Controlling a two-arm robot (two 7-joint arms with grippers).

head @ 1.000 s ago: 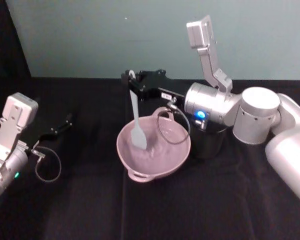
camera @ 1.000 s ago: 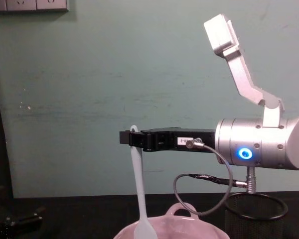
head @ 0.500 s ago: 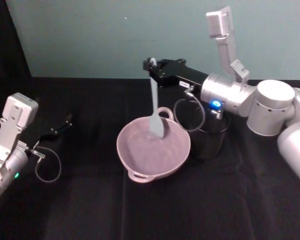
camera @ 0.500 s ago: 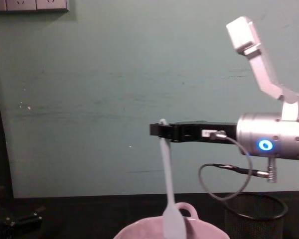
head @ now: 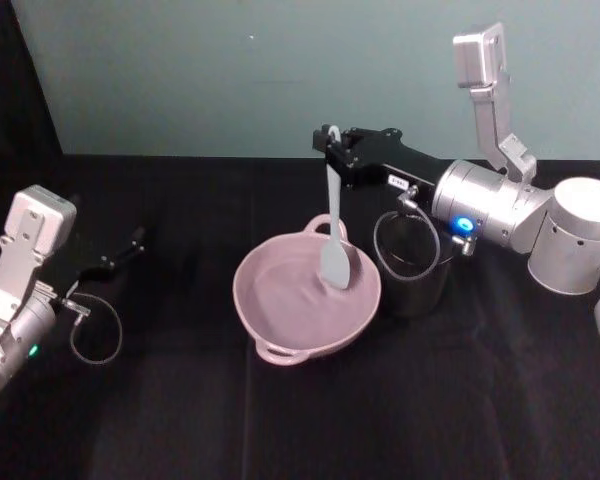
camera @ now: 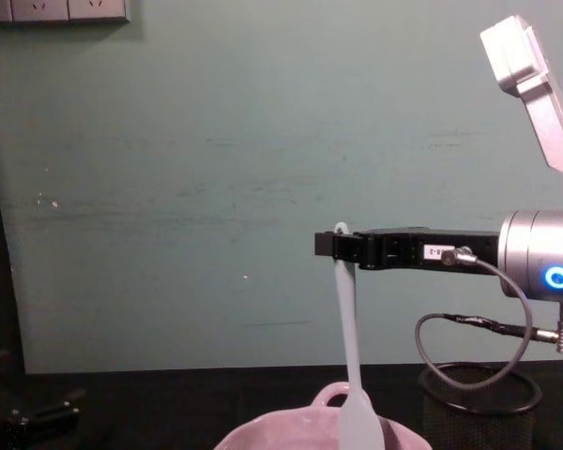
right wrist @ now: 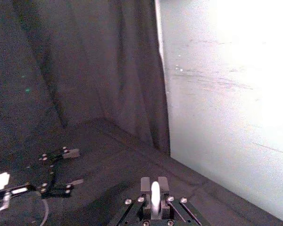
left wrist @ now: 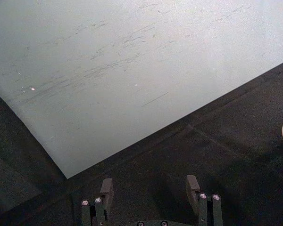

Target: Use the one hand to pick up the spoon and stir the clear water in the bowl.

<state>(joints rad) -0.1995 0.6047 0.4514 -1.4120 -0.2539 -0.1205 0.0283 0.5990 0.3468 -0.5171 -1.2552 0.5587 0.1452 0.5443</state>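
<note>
My right gripper (head: 332, 143) is shut on the handle end of the white spoon (head: 334, 225), which hangs upright. The spoon's flat head sits inside the pale pink bowl (head: 270, 323), near its right side by the loop handle. In the chest view the same gripper (camera: 333, 246) reaches in from the right and the spoon (camera: 347, 347) shows in front of the bowl's far rim. The right wrist view has the spoon's handle tip (right wrist: 154, 197) pinched between the fingers. The clear water is barely visible against the pink. My left gripper (head: 135, 240) is held open above the table at far left.
A black wire-mesh cup (head: 417, 283) stands right beside the bowl, under my right arm's grey cable (head: 405, 240). Black cloth covers the table (head: 180, 420), and a pale teal wall rises behind it. In the left wrist view its open fingers (left wrist: 106, 188) face that wall.
My right gripper has carried the spoon from the bowl's left side across to its right side, with the arm pulling back to the right. The left arm has stayed still.
</note>
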